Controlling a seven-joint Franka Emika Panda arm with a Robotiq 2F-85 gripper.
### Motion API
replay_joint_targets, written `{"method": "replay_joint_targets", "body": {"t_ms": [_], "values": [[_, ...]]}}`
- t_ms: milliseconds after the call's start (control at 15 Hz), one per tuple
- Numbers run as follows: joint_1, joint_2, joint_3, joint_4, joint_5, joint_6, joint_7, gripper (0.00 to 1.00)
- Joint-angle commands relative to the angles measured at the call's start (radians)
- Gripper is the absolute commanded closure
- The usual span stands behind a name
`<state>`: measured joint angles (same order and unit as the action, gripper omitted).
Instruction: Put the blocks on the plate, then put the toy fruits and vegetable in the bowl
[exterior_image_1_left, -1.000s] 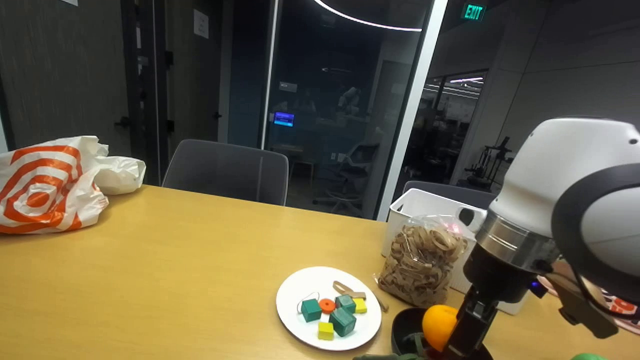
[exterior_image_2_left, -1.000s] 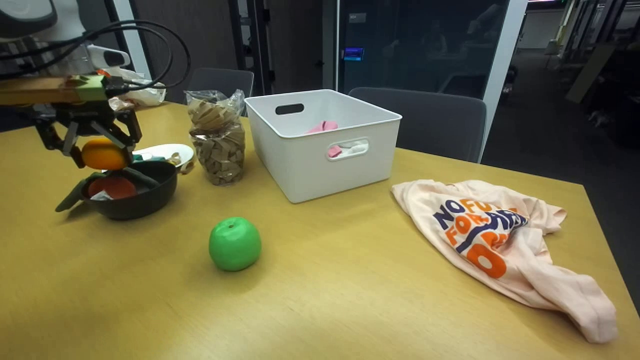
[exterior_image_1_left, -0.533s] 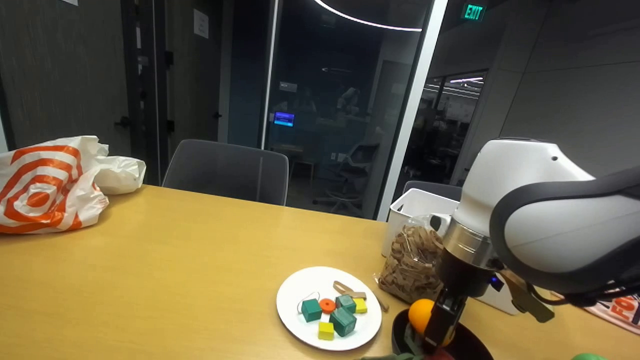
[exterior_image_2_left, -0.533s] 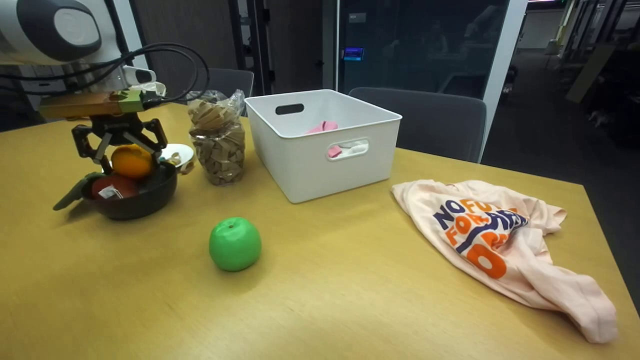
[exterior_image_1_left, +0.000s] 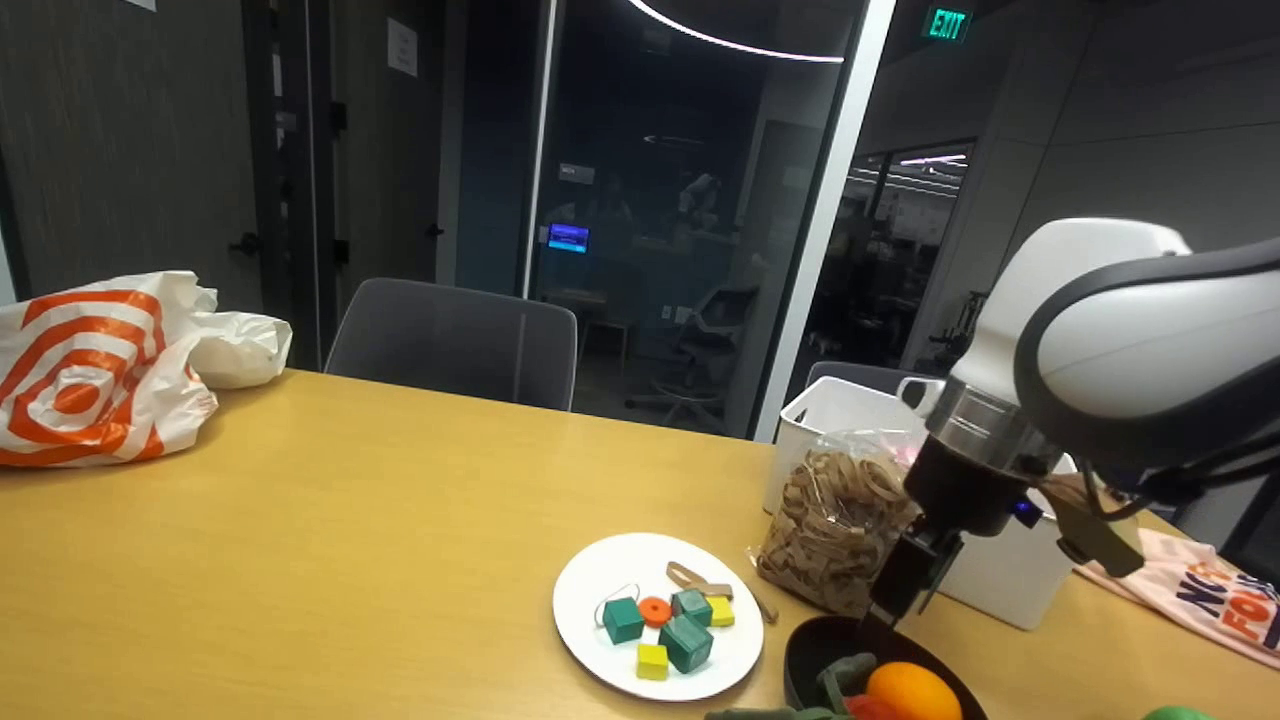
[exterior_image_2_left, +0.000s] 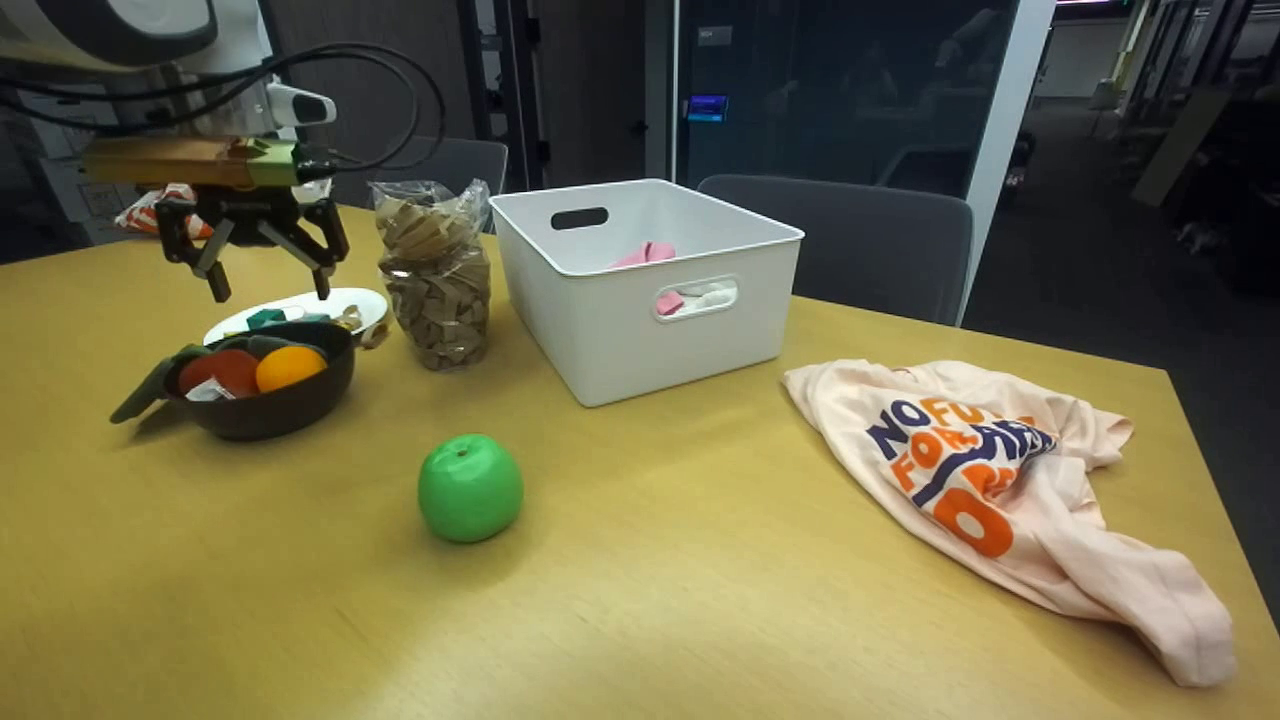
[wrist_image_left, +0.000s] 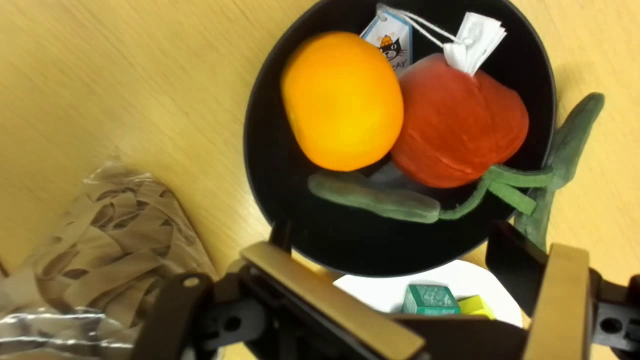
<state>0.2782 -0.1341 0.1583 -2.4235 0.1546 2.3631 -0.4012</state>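
Observation:
The orange (exterior_image_2_left: 290, 367) lies in the black bowl (exterior_image_2_left: 270, 415) beside a soft red toy (wrist_image_left: 455, 125) with tags. A dark green toy vegetable (wrist_image_left: 375, 200) lies partly in the bowl (wrist_image_left: 350, 245) and hangs over its rim. My gripper (exterior_image_2_left: 270, 288) is open and empty above the bowl; its fingers also show in the wrist view (wrist_image_left: 395, 237). A green toy apple (exterior_image_2_left: 470, 488) stands on the table in front of the bowl. The white plate (exterior_image_1_left: 590, 600) holds green blocks (exterior_image_1_left: 622, 621), yellow blocks (exterior_image_1_left: 652, 661) and an orange-red ring (exterior_image_1_left: 655, 611).
A clear bag of brown strips (exterior_image_2_left: 435, 290) stands close to the bowl and plate. A white bin (exterior_image_2_left: 680, 345) with pink cloth inside stands behind it. A pale pink shirt (exterior_image_2_left: 960, 480) lies at the table's far side. A white and orange bag (exterior_image_1_left: 90, 375) lies on the table.
The orange went down with my gripper and now lies in the bowl, let go. My gripper has opened and risen above the bowl. The apple and blocks have not moved.

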Motion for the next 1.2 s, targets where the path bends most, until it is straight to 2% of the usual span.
{"method": "replay_joint_targets", "body": {"t_ms": [0,333,667,933,1133], "values": [[-0.052,-0.157,-0.039,-0.071,0.027,-0.059,0.052,0.0],[-0.161,-0.249,-0.091,-0.194,-0.054,-0.035,0.222,0.0],[-0.296,-0.292,-0.114,-0.287,-0.2,-0.017,0.417,0.0],[-0.384,-0.264,-0.107,-0.32,-0.3,0.025,0.573,0.0],[-0.412,-0.232,-0.106,-0.332,-0.339,0.046,0.641,0.0]]}}
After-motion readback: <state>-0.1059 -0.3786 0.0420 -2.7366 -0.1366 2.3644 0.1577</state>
